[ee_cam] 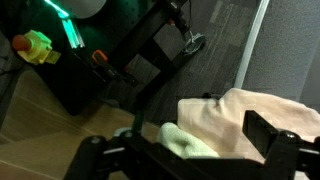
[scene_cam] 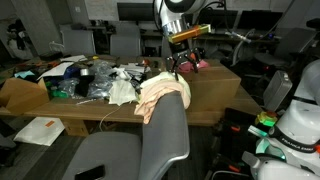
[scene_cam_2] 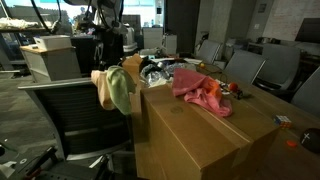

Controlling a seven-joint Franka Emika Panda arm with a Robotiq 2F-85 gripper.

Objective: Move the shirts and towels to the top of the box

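A peach shirt [scene_cam: 165, 92] and a pale green towel [scene_cam: 122, 92] hang over the back of a grey chair [scene_cam: 160, 140]. In an exterior view the shirt [scene_cam_2: 103, 80] and towel [scene_cam_2: 120, 92] hang beside the big cardboard box [scene_cam_2: 210, 135]. A pink cloth [scene_cam_2: 200, 92] lies crumpled on the box top; it also shows in an exterior view [scene_cam: 192, 64]. My gripper [scene_cam: 179, 64] hovers open and empty just above the draped cloths. In the wrist view its fingers [ee_cam: 190, 150] straddle the peach shirt [ee_cam: 240, 115] and green towel [ee_cam: 185, 140] below.
Clutter of bags and small items [scene_cam: 85, 78] covers the far end of the cardboard box. A small box [scene_cam: 20, 95] sits at its corner. Office chairs [scene_cam_2: 250, 65] and a bin [scene_cam_2: 50, 58] stand around. A small orange item [scene_cam_2: 285, 120] lies on the box.
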